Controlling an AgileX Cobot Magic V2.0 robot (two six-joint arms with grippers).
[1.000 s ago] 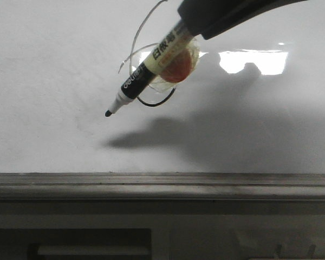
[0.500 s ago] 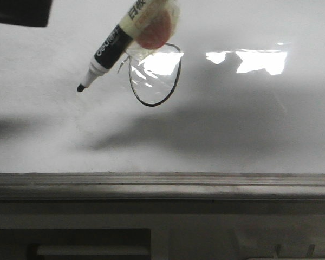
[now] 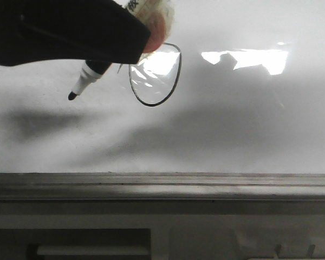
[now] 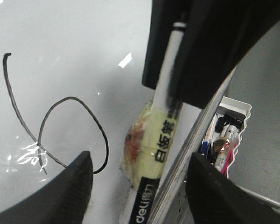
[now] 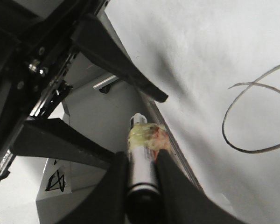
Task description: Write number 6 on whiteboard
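Observation:
The number 6 [image 3: 154,76] is a thin black line on the whiteboard [image 3: 233,124]; only its oval loop shows in the front view, with glare inside it. The left wrist view shows its long stroke and loop [image 4: 71,98], and the right wrist view shows the loop [image 5: 224,126]. My right gripper [image 5: 142,156] is shut on a black-and-white marker [image 5: 141,168] wrapped in yellowish tape. The marker's tip [image 3: 72,96] points down-left, left of the loop. My left gripper [image 4: 140,158] is open, with the marker [image 4: 163,135] between its spread fingers; it appears as a dark mass [image 3: 59,32] in the front view.
A grey metal ledge [image 3: 162,184] runs along the board's lower edge. A white tray holding several pens [image 4: 224,135] sits beyond the ledge. A bright rectangular glare [image 3: 249,58] lies on the board to the right of the loop.
The marker has moved up and to the left, away from the loop. My left gripper has come in from the left, and its open fingers now stand around the marker.

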